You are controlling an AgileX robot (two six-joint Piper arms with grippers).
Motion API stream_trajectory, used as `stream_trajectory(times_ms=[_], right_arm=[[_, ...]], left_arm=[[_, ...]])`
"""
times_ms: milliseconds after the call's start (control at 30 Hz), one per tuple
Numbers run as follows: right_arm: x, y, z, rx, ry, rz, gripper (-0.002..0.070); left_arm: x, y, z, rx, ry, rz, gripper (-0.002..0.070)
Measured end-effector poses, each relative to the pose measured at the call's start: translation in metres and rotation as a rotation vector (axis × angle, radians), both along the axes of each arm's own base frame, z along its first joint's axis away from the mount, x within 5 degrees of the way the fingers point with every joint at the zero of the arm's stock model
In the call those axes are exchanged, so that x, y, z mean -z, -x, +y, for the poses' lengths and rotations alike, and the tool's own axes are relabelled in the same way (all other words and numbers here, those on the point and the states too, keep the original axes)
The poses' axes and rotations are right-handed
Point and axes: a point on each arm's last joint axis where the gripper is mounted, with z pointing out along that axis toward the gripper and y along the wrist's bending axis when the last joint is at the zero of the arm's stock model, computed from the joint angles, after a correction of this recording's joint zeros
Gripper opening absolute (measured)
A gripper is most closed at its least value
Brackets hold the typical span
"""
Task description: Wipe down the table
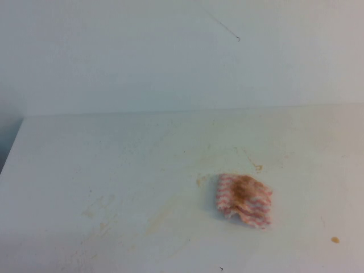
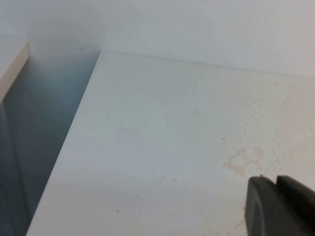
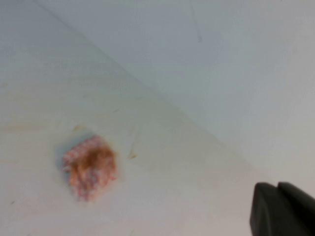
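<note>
Though largely cropped, left gripper (image 2: pixel 276 183) and right gripper (image 3: pixel 277 187) hang closed above table (image 2: pixel 147 147).

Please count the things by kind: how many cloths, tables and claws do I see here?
cloth, stained: 1
table: 1
claws: 2, left claw shut above the table's left part, right claw shut, apart from the cloth
total: 4
</note>
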Motion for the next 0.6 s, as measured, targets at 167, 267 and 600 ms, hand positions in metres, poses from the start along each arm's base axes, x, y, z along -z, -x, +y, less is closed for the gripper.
stream_trajectory(times_ms=[167, 267, 600], right_arm=[[0.028, 0.007, -0.011, 0.118, -0.074, -0.199, 0.0000], [0.060, 0.016, -0.014, 0.163, -0.177, -0.324, 0.0000], [0.228, 0.030, -0.025, 0.351, -0.365, -0.463, 0.0000]], left_arm=[[0.000, 0.000, 0.000, 0.000, 0.000, 0.000, -0.0004], [0.000, 0.000, 0.000, 0.000, 0.000, 0.000, -0.0004], [0.000, 0.000, 0.000, 0.000, 0.000, 0.000, -0.0004]])
